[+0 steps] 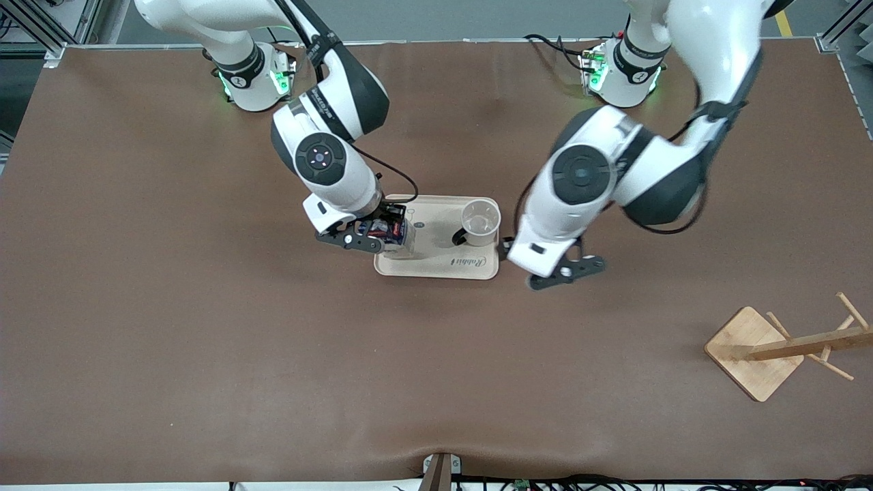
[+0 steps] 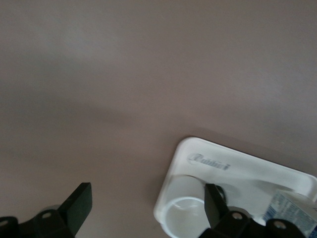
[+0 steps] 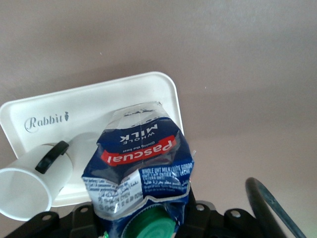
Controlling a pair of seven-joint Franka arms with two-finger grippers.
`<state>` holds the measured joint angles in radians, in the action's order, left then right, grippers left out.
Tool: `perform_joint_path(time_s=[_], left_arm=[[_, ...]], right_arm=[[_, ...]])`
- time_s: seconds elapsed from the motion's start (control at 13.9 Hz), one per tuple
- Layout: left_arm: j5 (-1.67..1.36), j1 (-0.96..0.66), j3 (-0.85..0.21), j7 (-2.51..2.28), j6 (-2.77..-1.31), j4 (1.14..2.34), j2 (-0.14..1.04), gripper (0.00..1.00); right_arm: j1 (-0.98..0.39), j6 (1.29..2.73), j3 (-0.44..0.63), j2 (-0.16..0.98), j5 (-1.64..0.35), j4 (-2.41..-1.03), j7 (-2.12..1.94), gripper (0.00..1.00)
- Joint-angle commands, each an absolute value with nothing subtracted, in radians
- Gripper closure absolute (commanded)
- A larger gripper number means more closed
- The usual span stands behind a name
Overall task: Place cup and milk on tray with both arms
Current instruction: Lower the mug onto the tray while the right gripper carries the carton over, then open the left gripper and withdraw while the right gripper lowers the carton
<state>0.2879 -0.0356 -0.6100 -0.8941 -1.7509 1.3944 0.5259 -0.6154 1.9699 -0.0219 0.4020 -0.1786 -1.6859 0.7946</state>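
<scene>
Cup (image 1: 481, 221) upright on tray (image 1: 436, 266), 3 o'clock end. L gripper (image 2: 143, 208) wide open, empty, over table beside tray. R gripper (image 1: 382, 232) clamped on milk (image 3: 141, 163), tray's 9 o'clock end.

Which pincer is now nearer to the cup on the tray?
The left. The open left pincer is beside the tray, just past the end where the cup stands. The right pincer, shut on the milk, is over the tray's other end.

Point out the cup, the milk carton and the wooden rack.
cup (image 1: 481, 219): front view, on its open inside.
milk carton (image 3: 141, 161): right wrist view, on its printed side below the red label.
wooden rack (image 1: 747, 341): front view, on its square base.
</scene>
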Motion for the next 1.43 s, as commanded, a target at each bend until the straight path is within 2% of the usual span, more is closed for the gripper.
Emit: perform_joint_path(time_s=[0.0,0.14,0.29,0.36,0.43,0.5,0.65,0.79,1.15,1.29,1.36], left_arm=[[0.295,0.038,-0.609,-0.79,-1.688,1.414,0.45,0.0],[0.313,0.092,-0.612,-0.781,-1.667,1.413,0.43,0.0],[0.311,0.112,-0.609,-0.744,-1.667,1.41,0.39,0.0],[0.311,0.129,-0.609,-0.717,-1.669,1.41,0.368,0.0],[0.311,0.155,-0.609,-0.683,-1.667,1.408,0.348,0.0],[0.311,0.185,-0.609,-0.64,-1.667,1.404,0.325,0.0],[0.308,0.244,-0.612,-0.537,-1.667,1.404,0.275,0.0],[0.301,0.265,-0.614,-0.464,-1.628,1.404,0.212,0.0],[0.311,0.268,-0.611,-0.449,-1.548,1.404,0.175,0.0],[0.305,0.276,-0.598,-0.373,-1.548,1.413,0.122,0.0],[0.304,0.269,-0.585,-0.326,-1.548,1.419,0.108,0.0]], right_arm=[[-0.632,1.974,-0.011,0.387,-0.178,-1.709,0.816,0.79],[-0.652,1.973,-0.009,0.394,-0.176,-1.715,0.816,0.78],[-0.661,1.976,-0.009,0.397,-0.175,-1.726,0.818,0.54],[-0.663,1.976,-0.009,0.397,-0.173,-1.727,0.819,0.48],[-0.663,1.976,-0.009,0.399,-0.173,-1.727,0.819,0.26],[-0.663,1.976,-0.009,0.399,-0.173,-1.727,0.828,0.13],[-0.663,1.974,-0.009,0.399,-0.155,-1.727,0.838,0.0],[-0.661,1.965,-0.011,0.397,-0.152,-1.726,0.845,0.0],[-0.65,1.948,-0.009,0.391,-0.155,-1.686,0.848,0.0],[-0.644,1.861,-0.008,0.388,-0.164,-1.6,0.891,0.0],[-0.638,1.77,-0.008,0.391,-0.166,-1.541,0.908,0.0]])
